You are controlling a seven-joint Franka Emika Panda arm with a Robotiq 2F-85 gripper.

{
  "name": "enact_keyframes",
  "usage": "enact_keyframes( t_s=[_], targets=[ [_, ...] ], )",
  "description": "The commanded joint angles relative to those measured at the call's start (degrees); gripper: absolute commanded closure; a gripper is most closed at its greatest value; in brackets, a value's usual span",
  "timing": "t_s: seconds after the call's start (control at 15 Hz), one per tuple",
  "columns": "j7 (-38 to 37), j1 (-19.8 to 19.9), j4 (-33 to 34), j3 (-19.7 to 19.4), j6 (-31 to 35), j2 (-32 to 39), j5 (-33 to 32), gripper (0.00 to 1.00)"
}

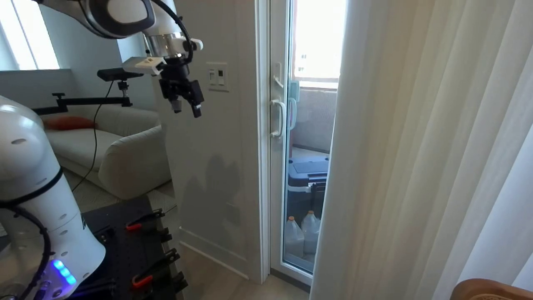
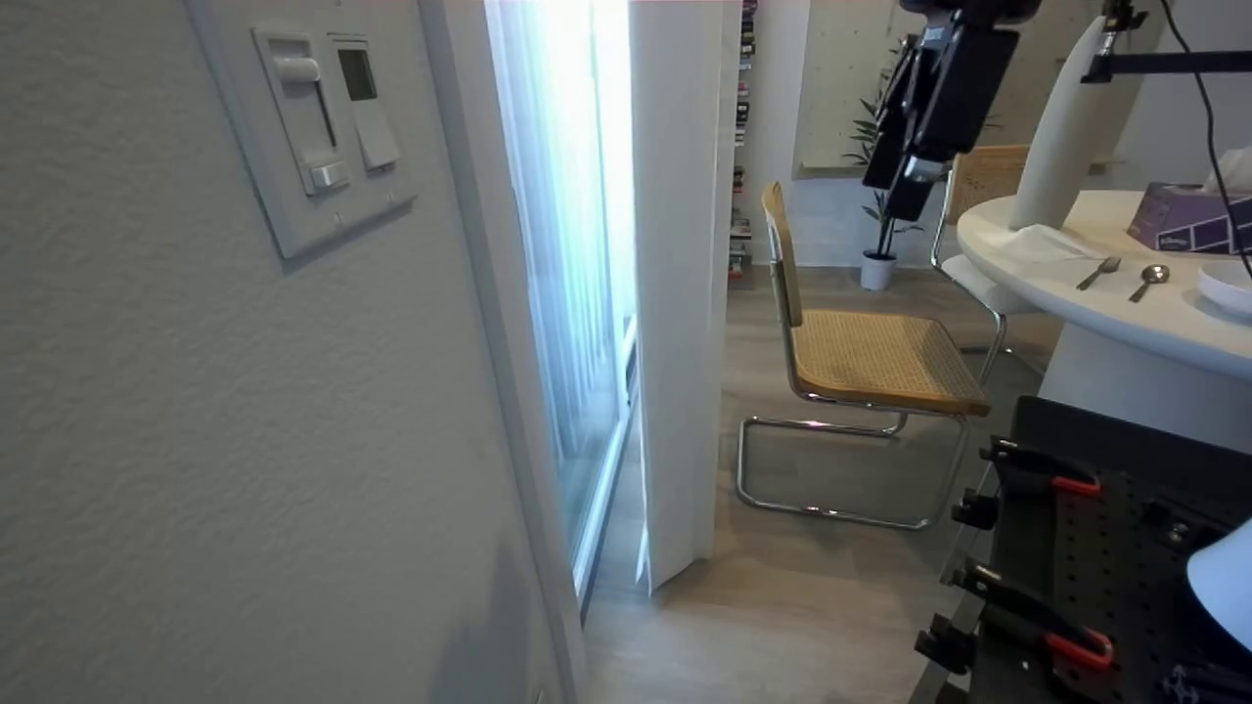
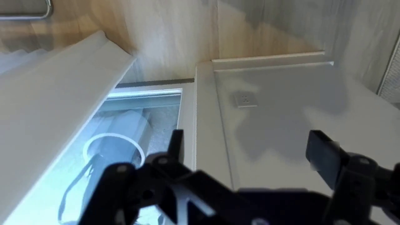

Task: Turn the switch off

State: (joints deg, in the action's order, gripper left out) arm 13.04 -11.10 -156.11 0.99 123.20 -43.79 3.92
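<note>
A: Room: pale wall [image 1: 216, 135] beside a glass door [image 1: 278, 179]. The switch [image 2: 315, 122] is on that wall, well above the socket [image 3: 246, 100].

B: Pincer [image 1: 187, 111]?

A: Jaws spread wide, nothing between them, pointing down, apart from the switch.

B: Best approach?

A: My judgement: bring the fingers [image 3: 177, 144] together into one blunt tip, tilt it to face the wall, then press squarely and lightly. Target probably the paddle [image 2: 376, 135]; keep off the adjacent slider [image 2: 296, 69]. Which position means off: cannot tell.

B: Any writing?

A: Purple tissue box [image 2: 1174, 217] on the table [image 2: 1105, 313] appears to read "Kleenex". None legible on the switch.
</note>
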Motion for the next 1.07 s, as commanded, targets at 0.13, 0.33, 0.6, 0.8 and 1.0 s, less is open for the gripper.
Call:
enact_keyframes(
  t_s=[0.13,0.33,0.6,0.8,1.0],
  targets=[
    [-1.2,-6.4,2.5,5.8,1.6,0.0,1.2,0.00],
    [-2.5,-8.9,4.4,8.5,5.3,1.4,1.1,0.00],
    [-5.7,-10.2,6.2,11.1,12.6,2.9,1.1,0.00],
    [-8.8,-10.3,7.0,12.7,19.9,4.6,1.2,0.00],
    [-12.6,-9.9,7.6,14.3,29.2,7.3,0.9,0.00]
  ],
)
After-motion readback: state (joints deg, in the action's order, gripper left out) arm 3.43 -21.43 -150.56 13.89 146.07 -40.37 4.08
